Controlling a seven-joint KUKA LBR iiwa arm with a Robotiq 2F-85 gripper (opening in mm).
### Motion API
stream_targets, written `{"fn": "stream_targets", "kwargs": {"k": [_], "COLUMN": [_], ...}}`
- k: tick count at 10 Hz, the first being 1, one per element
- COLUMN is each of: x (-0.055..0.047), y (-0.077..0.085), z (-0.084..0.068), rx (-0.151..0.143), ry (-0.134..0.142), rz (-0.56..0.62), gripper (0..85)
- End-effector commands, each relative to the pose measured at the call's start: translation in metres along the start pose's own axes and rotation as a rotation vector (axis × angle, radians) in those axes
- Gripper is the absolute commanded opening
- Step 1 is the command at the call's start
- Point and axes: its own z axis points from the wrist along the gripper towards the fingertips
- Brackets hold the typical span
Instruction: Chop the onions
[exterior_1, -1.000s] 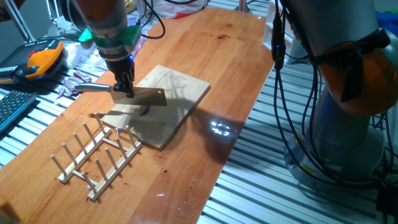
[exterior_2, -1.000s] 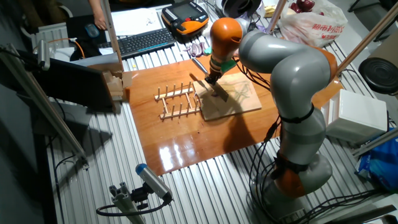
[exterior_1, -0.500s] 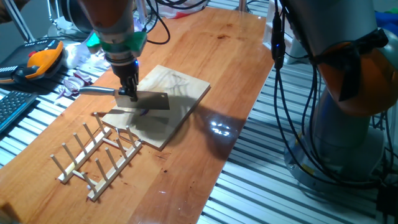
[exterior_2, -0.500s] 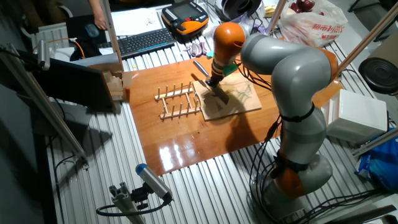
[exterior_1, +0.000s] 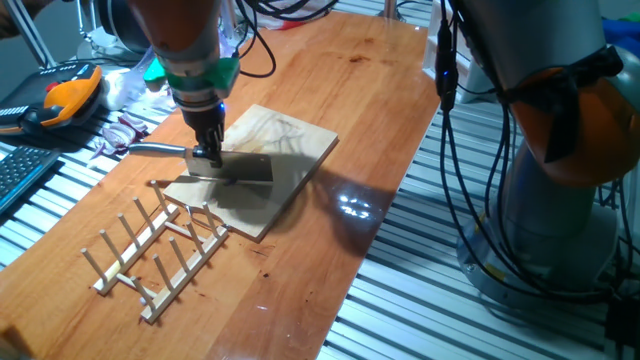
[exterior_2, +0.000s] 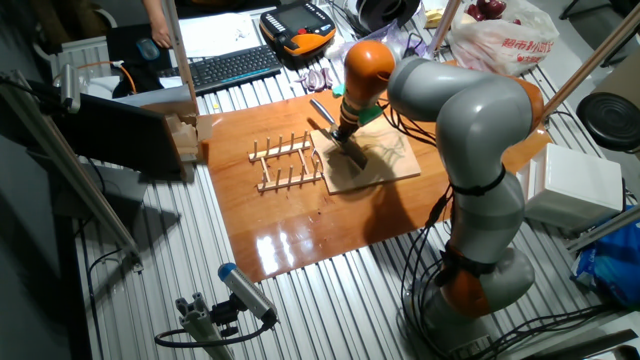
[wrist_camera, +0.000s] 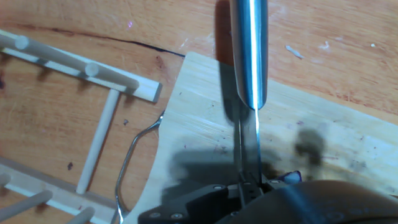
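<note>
My gripper (exterior_1: 208, 155) is shut on a steel knife (exterior_1: 232, 168), held over the near-left part of the wooden board (exterior_1: 285, 140). The blade lies low against the board, and the handle (exterior_1: 150, 148) points left. The hand view looks along the knife (wrist_camera: 249, 56), edge-on between the jaws of the gripper (wrist_camera: 249, 183). A tiny purple bit of the onions (wrist_camera: 292, 177) shows on the board (wrist_camera: 205, 112) right beside the fingers. In both fixed views the blade and hand hide most of that bit. The other fixed view has the gripper (exterior_2: 343, 130) above the board (exterior_2: 385, 160).
A wooden peg rack (exterior_1: 160, 245) lies just left of the board, also seen as the rack (wrist_camera: 93, 81) in the hand view with a bent wire (wrist_camera: 130, 158) beside it. Purple onion scraps (exterior_1: 125, 125), an orange pendant (exterior_1: 65, 95) and a keyboard (exterior_2: 230, 65) sit beyond the table's edge.
The gripper has shifted a little to the right and lowered, bringing the blade down onto the board. The purple bit seen under the blade earlier is now mostly covered.
</note>
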Motion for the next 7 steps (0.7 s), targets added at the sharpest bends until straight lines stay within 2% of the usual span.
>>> {"fn": "stream_targets", "kwargs": {"k": [1, 3, 7], "x": [0.0, 0.001, -0.003], "y": [0.001, 0.005, 0.009], "z": [0.003, 0.012, -0.003], "rx": [-0.004, -0.002, -0.017], "ry": [0.0, -0.017, 0.007], "rz": [0.0, 0.005, 0.01], "gripper": [0.0, 0.0, 0.0]}}
